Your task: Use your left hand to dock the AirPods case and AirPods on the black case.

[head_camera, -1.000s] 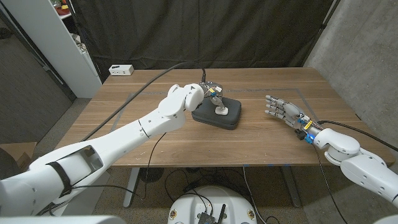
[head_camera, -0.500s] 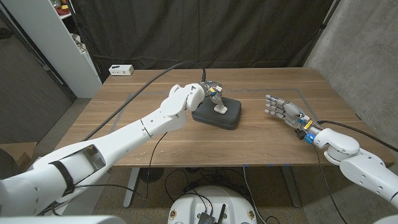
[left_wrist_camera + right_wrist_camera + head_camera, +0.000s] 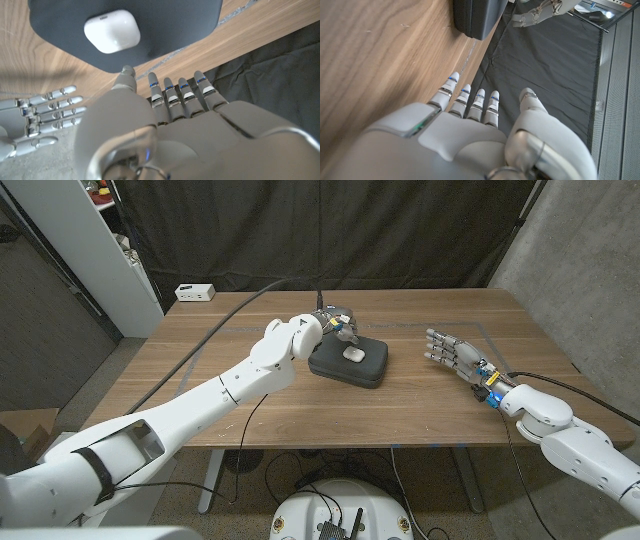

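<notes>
Letting go: the AirPods case [image 3: 353, 355] lies on the black case [image 3: 372, 369], with my left hand [image 3: 340, 326] empty and fingers spread just behind it.

I judge the docking step done; next I lift away toward the tabletop's [image 3: 300, 410] far edge. My right hand [image 3: 450, 353] waits open, well apart, with bare wood between.

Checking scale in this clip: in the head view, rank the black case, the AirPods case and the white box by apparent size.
1. black case, clearly largest.
2. white box, though it sits farther from the camera.
3. AirPods case, lying on the black case.
</notes>
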